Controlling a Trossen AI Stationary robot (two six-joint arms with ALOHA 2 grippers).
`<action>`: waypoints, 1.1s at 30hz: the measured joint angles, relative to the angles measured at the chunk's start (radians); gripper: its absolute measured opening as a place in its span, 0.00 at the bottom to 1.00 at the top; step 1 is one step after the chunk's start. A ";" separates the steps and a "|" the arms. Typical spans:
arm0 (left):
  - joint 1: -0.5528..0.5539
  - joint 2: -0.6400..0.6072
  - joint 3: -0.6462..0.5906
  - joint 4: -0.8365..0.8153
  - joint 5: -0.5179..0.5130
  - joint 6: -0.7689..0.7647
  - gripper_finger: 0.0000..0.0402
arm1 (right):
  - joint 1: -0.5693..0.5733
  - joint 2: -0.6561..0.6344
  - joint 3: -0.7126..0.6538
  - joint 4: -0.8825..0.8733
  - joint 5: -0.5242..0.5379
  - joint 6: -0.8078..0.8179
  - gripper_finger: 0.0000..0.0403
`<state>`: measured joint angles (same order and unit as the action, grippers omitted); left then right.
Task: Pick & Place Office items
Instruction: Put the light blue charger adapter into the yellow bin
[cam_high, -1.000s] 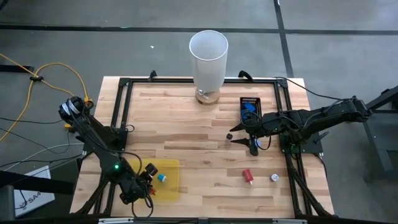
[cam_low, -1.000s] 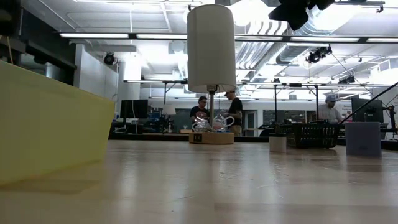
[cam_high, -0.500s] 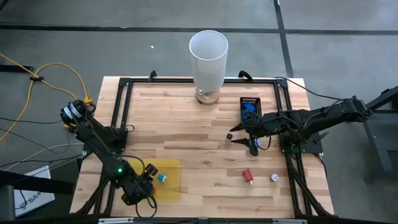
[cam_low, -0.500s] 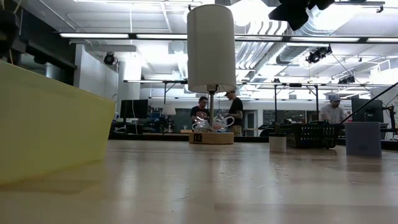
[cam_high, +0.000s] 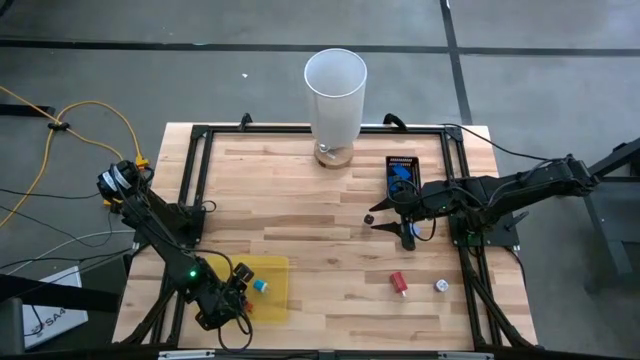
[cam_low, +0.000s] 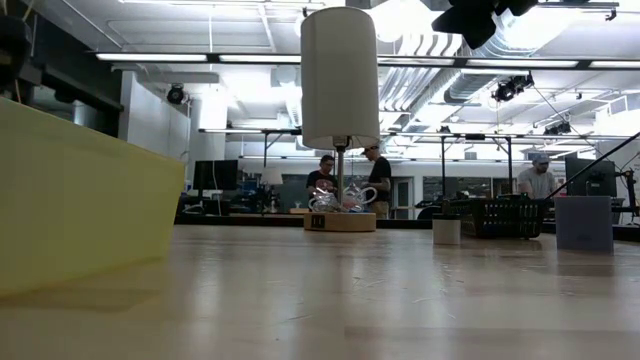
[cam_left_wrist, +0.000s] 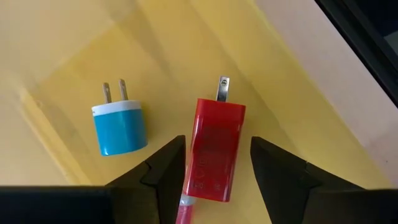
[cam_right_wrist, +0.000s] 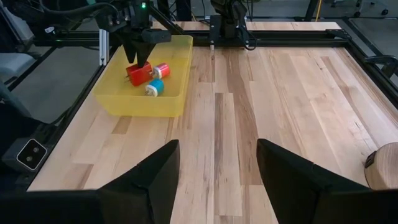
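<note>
While poised inside the yellow bin (cam_right_wrist: 142, 84) at the table's front-left corner, left gripper (cam_left_wrist: 214, 165) straddles the red plug (cam_left_wrist: 216, 149), fingers spread and clear of its sides — open, holding nothing. Red plug lying flat on the bin floor, prongs pointing away from the wrist; blue plug (cam_left_wrist: 119, 127) just beside it, apart. Third red-and-white piece (cam_right_wrist: 162, 68) visible in the bin from the right wrist view.

Probably the release step of a drop-off. To finish well: lift straight up without dragging a fingertip across the red plug, keep clear of the blue plug and the bin wall.

Right gripper (cam_high: 405, 228) parked toward the table's right side, jaws wide apart, empty, near the black tray (cam_high: 401, 170) and a small dark piece (cam_high: 369, 217). Still outside the bin: red piece (cam_high: 398, 282) and whitish round piece (cam_high: 440, 286) near the front-right corner. White cylinder (cam_high: 335, 95) at the back edge.

Against the frame one second back: left arm almost unmoved; half a second back, no visible change. Right arm unmoved throughout.
</note>
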<state>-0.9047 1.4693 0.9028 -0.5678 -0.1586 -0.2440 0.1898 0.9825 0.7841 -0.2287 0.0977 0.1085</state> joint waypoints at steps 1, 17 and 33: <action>0.000 0.000 0.000 0.000 -0.001 0.000 0.43 | 0.000 0.000 0.000 0.000 0.000 0.000 0.50; 0.000 -0.021 0.000 0.000 0.006 0.011 0.44 | 0.000 0.000 0.000 0.000 0.000 0.000 0.50; 0.030 -0.127 0.000 0.001 -0.111 0.055 0.44 | 0.000 0.000 0.000 0.000 0.000 0.000 0.50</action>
<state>-0.8742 1.3422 0.9028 -0.5672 -0.2694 -0.1885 0.1900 0.9825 0.7841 -0.2287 0.0978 0.1085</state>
